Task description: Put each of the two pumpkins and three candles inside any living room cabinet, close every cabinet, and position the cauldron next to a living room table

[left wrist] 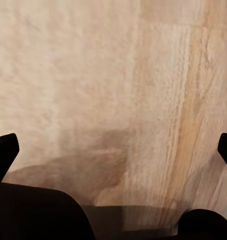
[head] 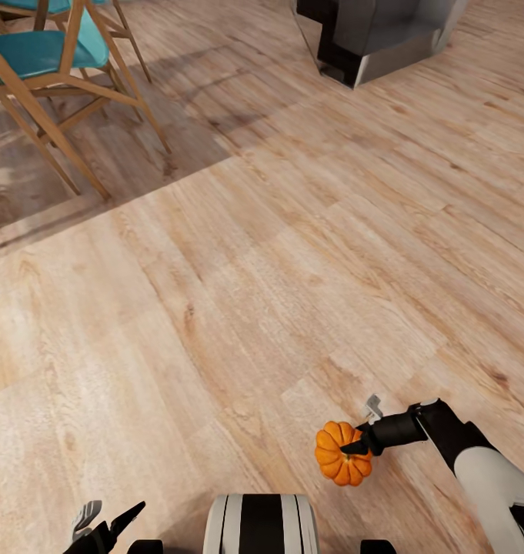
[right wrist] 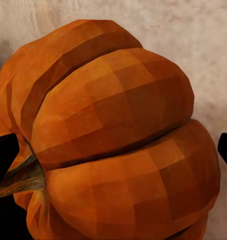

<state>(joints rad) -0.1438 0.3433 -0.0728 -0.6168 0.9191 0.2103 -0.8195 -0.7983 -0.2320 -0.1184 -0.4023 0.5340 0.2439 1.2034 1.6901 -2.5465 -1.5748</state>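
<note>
Left pincer spread, empty, low over the floor | right pincer pinching one pumpkin, carried above bare boards | blue chair far left | stowing apparently not yet done; cabinet unseen.
</note>
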